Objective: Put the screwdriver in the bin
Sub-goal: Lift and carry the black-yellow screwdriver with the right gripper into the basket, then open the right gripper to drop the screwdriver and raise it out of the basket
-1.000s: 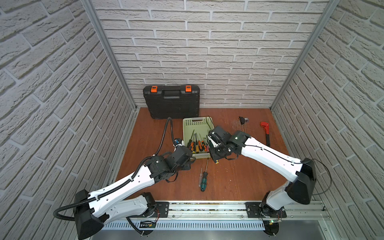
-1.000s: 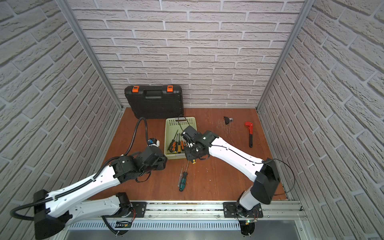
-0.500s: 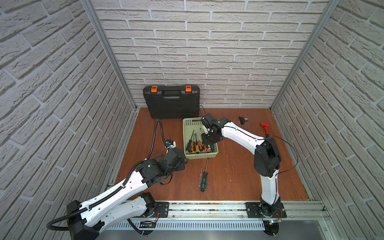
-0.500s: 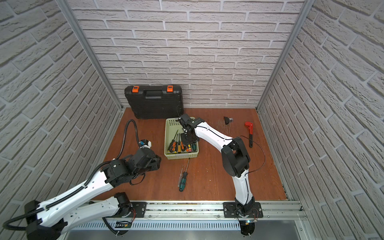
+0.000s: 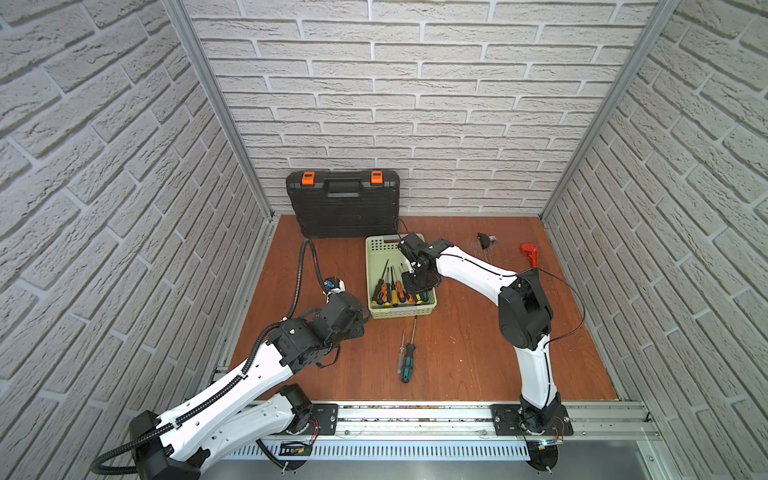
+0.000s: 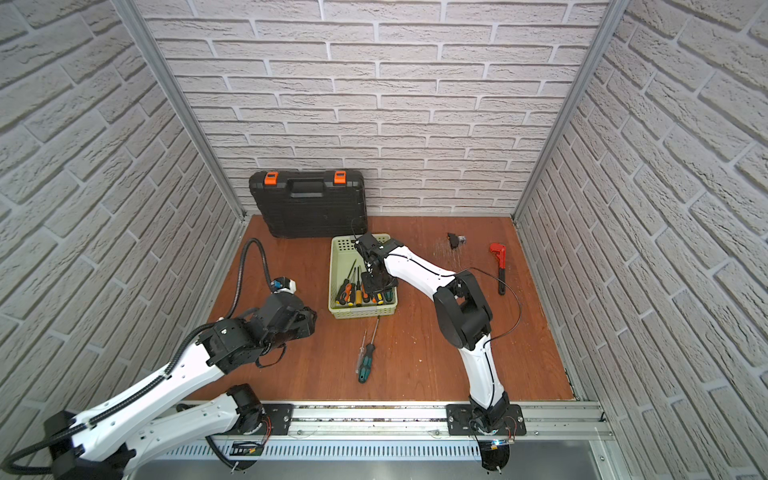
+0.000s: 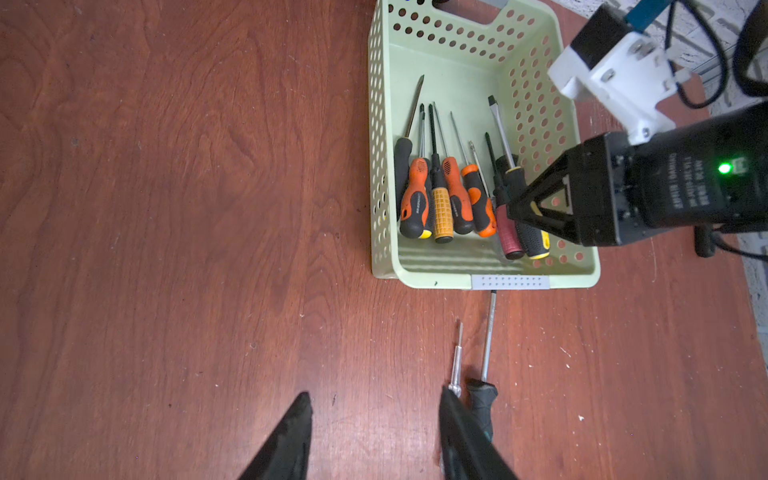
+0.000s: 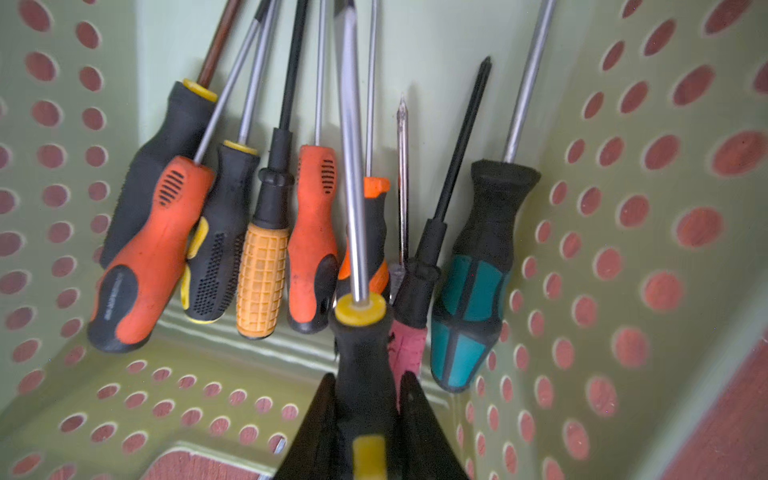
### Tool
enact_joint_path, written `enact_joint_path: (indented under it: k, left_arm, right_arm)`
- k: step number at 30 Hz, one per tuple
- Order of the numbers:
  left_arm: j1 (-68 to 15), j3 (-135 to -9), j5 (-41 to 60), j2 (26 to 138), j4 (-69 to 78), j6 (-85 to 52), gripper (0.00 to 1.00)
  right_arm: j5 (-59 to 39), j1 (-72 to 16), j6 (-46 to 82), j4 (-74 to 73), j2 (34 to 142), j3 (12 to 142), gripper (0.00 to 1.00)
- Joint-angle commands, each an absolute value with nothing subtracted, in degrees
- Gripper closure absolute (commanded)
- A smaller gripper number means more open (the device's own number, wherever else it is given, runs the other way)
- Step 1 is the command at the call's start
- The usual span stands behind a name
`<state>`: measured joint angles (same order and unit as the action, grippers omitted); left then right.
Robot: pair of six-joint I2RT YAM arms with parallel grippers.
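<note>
Lowered into bin (image 5: 371,266), right gripper (image 8: 368,376) (lettering (image 7: 681,185) seemingly illegible) clamps screwdriver (image 8: 360,332); left gripper (image 7: 375,392) apart.

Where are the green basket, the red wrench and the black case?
green basket (image 5: 378,247): in a top view, far wall.
red wrench (image 5: 528,249): in a top view, head.
black case (image 5: 345,214): in a top view, front panel.
</note>
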<state>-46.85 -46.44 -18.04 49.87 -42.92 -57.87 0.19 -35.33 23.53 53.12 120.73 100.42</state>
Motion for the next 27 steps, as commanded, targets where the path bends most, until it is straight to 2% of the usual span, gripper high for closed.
enact_joint_path:
  k: [1, 10, 13, 16, 23, 27]
  left_arm:
    - [-45.9, -45.4, -17.7, 49.1, -42.4, -56.9, 0.5]
    - [-44.1, -44.1, -15.3, 49.7, -40.8, -55.8, 0.48]
    - [-43.4, -44.0, -13.9, 49.9, -40.4, -55.4, 0.47]
    - [-43.2, -44.4, -13.6, 49.9, -40.5, -55.0, 0.46]
    - [-43.2, -44.9, -12.8, 50.5, -40.6, -55.1, 0.46]
    - [-43.2, -45.2, -12.4, 50.7, -40.9, -55.4, 0.46]
  right_arm:
    - [0.7, -35.1, 24.2, 53.3, 121.8, 99.8, 0.92]
    - [1.0, -35.1, 24.4, 52.7, 122.5, 98.9, 0.85]
    - [1.1, -35.1, 24.7, 52.3, 122.4, 98.5, 0.73]
    - [1.4, -35.1, 24.7, 52.0, 121.8, 98.5, 0.67]
    - [1.5, -35.1, 24.3, 52.1, 119.9, 99.2, 0.65]
    - [-0.7, -35.1, 24.5, 51.8, 118.8, 99.2, 0.66]
